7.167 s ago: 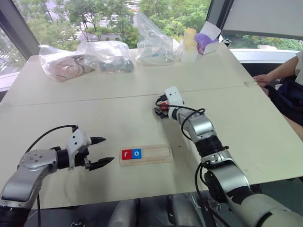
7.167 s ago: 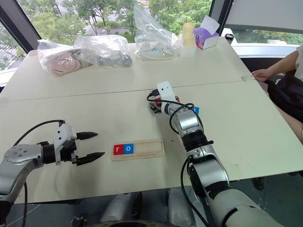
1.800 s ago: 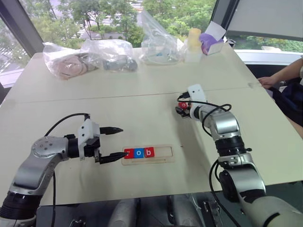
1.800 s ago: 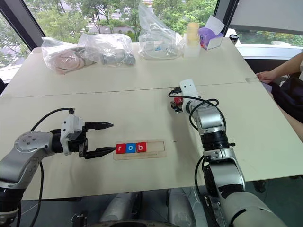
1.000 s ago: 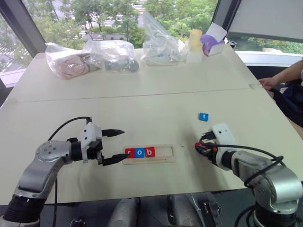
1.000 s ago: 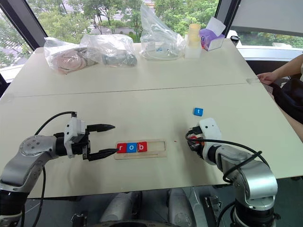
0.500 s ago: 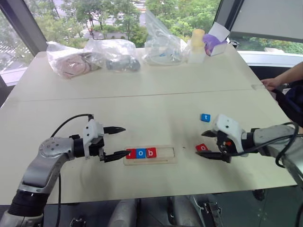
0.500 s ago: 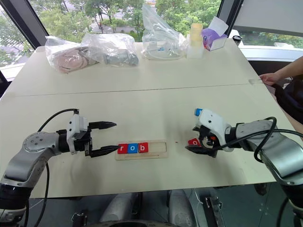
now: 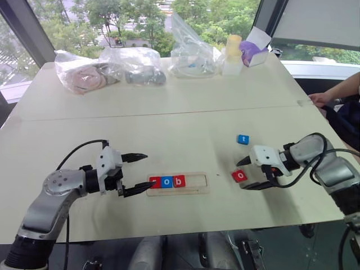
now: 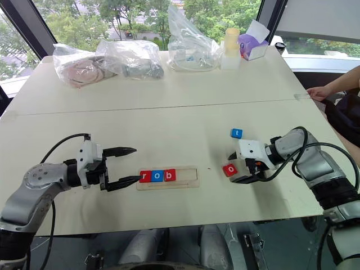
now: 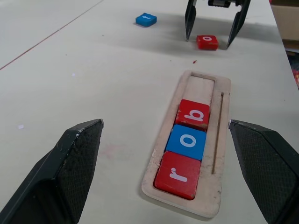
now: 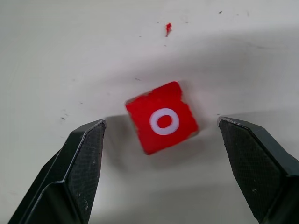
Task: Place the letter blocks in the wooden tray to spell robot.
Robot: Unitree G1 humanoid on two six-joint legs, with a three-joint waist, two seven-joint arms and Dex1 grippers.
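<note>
The wooden tray (image 9: 194, 184) lies near the table's front edge, with three letter blocks at its left end: red r (image 11: 180, 174), blue o (image 11: 188, 142) and red b (image 11: 194, 114). The tray's right part is bare. Right of the tray, a red o block (image 12: 162, 122) lies flat on the table. My right gripper (image 9: 240, 175) is open, one finger on each side of that block and neither touching it. A blue t block (image 9: 243, 139) lies a little farther back. My left gripper (image 9: 151, 170) is open at the tray's left end, its lower fingertip by the r block.
Several clear plastic bags (image 9: 135, 63), a pale bottle (image 9: 232, 52) and a purple tissue box (image 9: 254, 49) stand along the table's far side. A person's hand (image 9: 322, 99) rests at the table's right edge. A seam (image 9: 169, 114) crosses the table behind the blocks.
My right gripper brought the red o block down to the table right of the tray, let it go and opened; its arm swung out to the right. The left gripper stayed put.
</note>
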